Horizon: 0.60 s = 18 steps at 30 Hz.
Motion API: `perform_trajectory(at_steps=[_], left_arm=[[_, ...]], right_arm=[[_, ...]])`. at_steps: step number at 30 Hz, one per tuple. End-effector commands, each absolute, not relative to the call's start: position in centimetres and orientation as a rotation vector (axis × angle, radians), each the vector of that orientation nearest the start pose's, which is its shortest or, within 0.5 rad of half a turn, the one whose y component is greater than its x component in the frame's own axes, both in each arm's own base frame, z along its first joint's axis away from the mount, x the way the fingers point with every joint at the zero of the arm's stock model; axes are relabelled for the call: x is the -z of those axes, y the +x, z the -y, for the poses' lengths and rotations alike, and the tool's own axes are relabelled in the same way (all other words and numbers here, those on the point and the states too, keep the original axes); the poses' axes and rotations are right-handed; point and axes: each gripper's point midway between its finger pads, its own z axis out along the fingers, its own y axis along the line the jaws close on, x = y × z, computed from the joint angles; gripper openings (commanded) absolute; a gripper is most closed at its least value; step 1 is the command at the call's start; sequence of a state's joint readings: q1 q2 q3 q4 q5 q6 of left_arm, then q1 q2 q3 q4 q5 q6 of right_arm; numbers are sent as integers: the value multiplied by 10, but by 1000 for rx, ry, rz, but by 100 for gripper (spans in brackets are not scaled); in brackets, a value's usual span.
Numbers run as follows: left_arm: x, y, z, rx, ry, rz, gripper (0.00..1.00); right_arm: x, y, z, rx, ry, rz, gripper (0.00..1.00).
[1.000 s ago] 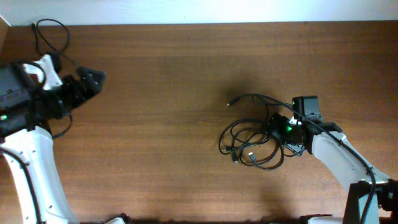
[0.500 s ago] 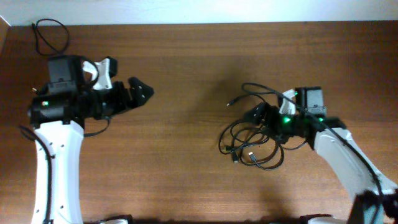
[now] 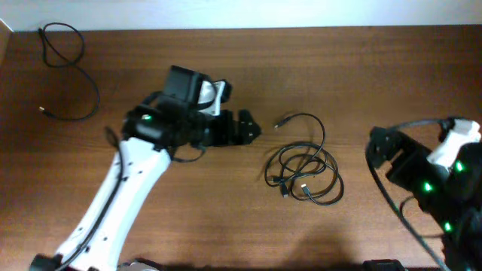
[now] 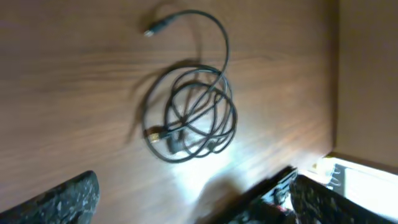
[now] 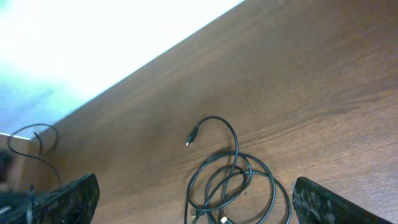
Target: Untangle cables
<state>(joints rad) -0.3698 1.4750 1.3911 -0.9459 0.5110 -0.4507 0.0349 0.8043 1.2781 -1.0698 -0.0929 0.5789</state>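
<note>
Cables: one tangled bundle [image 3: 305,172] right of centre on the table [image 3: 188,218]; one lone cable [image 3: 71,71] in the far-left corner. The bundle's strands cannot be counted.
Left claw [image 3: 250,128]: spread, holding nothing, near the bundle's left.
Right claw [image 3: 380,147]: spread, holding nothing, right of the bundle.

No readable text, label, brand, number or sign in any view. Nothing legible on the brown wooden table [image 3: 361,75] or on the thin black cables [image 3: 303,175] lying on it.
</note>
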Motion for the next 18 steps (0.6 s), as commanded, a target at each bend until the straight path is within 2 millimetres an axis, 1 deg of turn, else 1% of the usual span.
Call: perform_trajectory(at_steps=[1, 2, 4, 6, 7, 8, 9, 11, 12, 14, 17, 18], left_arm=[[-185, 304, 236, 964, -214, -2867, 98], [-174, 304, 240, 956, -274, -2909, 97], [-142, 300, 251, 931, -454, -3024, 97], [-124, 296, 257, 903, -585, -3082, 96], [-114, 294, 261, 882, -671, -3109, 93], [-105, 293, 268, 882, -719, -3127, 91], [-99, 294, 275, 889, -728, -3131, 86], [-89, 297, 291, 916, -673, -3124, 84], [-85, 297, 300, 927, -638, -3124, 78], [-72, 293, 317, 920, -618, -3135, 77], [-54, 284, 328, 843, -628, -3156, 77], [-48, 281, 330, 820, -616, -3168, 74]], right_arm=[[-336, 210, -18, -419, 545, -2107, 99], [-335, 205, -18, -417, 547, -2114, 99], [-329, 198, -17, -412, 555, -2138, 99], [-324, 195, -17, -405, 563, -2164, 99], [-320, 192, -17, -401, 568, -2181, 98], [-319, 191, -17, -399, 570, -2189, 99], [-318, 191, -17, -399, 571, -2192, 98], [-318, 190, -17, -399, 571, -2193, 99], [-317, 190, -17, -398, 572, -2197, 99], [-315, 188, -17, -395, 576, -2208, 98], [-314, 188, -17, -394, 577, -2211, 99], [-314, 187, -17, -394, 577, -2212, 98]])
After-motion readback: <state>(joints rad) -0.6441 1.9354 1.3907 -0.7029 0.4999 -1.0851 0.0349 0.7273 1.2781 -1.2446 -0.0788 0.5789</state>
